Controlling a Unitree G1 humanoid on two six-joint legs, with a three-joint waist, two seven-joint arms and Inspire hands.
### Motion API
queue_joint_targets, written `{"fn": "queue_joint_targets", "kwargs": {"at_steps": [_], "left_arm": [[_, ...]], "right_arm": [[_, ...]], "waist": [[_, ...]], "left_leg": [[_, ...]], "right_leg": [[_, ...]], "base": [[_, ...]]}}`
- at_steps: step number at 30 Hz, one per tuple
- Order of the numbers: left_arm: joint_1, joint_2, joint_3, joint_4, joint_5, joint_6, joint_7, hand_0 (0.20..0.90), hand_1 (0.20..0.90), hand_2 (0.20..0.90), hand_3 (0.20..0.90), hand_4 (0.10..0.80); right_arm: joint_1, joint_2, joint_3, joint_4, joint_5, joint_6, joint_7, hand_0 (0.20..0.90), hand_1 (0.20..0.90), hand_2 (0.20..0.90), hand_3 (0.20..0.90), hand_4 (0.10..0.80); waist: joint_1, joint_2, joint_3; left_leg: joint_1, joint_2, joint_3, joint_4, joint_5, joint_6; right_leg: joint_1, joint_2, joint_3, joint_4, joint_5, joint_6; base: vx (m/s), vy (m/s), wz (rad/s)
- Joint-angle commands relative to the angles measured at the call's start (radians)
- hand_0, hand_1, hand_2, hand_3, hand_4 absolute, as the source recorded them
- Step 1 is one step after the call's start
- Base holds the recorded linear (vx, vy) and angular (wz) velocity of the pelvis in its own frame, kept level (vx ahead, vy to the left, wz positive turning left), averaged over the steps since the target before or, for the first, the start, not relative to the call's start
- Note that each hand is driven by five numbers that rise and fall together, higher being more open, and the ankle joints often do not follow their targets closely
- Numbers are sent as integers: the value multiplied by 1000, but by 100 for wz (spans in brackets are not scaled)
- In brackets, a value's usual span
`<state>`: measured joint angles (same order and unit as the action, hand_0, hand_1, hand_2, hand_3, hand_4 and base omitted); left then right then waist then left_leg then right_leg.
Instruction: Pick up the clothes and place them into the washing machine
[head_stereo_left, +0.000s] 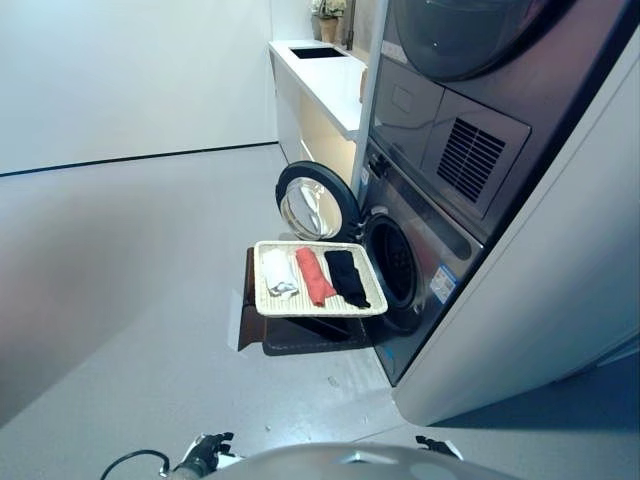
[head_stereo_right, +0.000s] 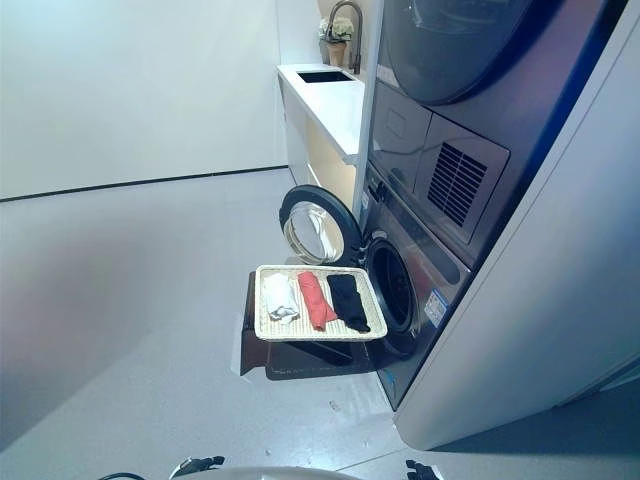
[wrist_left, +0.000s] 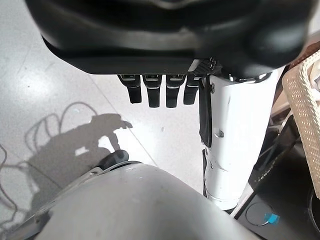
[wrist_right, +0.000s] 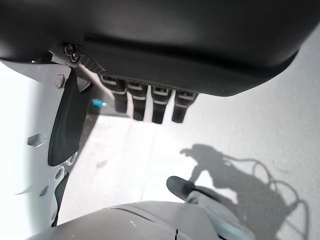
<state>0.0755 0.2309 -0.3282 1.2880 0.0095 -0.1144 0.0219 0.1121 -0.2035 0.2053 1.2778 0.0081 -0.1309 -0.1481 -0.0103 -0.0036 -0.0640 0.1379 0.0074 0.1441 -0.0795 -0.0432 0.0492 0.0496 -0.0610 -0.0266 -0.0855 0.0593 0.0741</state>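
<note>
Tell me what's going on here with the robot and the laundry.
Nothing is being handled yet. Three rolled clothes lie side by side in a pale woven tray on a dark stand: a white one, a red one and a black one. Just behind it the washing machine has its round door swung open. The left robot hand and the right robot hand hang low, fingers relaxed, both empty.
</note>
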Motion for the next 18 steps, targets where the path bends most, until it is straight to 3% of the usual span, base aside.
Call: {"fn": "queue_joint_targets", "kwargs": {"at_steps": [1, 18], "left_arm": [[-55, -42, 13, 62, 17, -21, 2, 900, 900, 900, 900, 800], [-52, -48, 28, 80, -3, -16, -3, 900, 900, 900, 900, 800]], "right_arm": [[-28, -27, 39, 42, -13, -16, 8, 900, 900, 900, 900, 800], [-29, -23, 39, 44, -14, -13, 15, 900, 900, 900, 900, 800]], "waist": [[-2, -21, -13], [-3, -23, -7]], "left_leg": [[-51, 10, -72, -8, 14, -95], [-54, 8, -71, -8, 11, -92]], "right_leg": [[22, -2, -45, -2, -8, 31], [15, -4, -40, -2, -4, 34]], "base": [[0, 0, 0], [0, 0, 0]]}}
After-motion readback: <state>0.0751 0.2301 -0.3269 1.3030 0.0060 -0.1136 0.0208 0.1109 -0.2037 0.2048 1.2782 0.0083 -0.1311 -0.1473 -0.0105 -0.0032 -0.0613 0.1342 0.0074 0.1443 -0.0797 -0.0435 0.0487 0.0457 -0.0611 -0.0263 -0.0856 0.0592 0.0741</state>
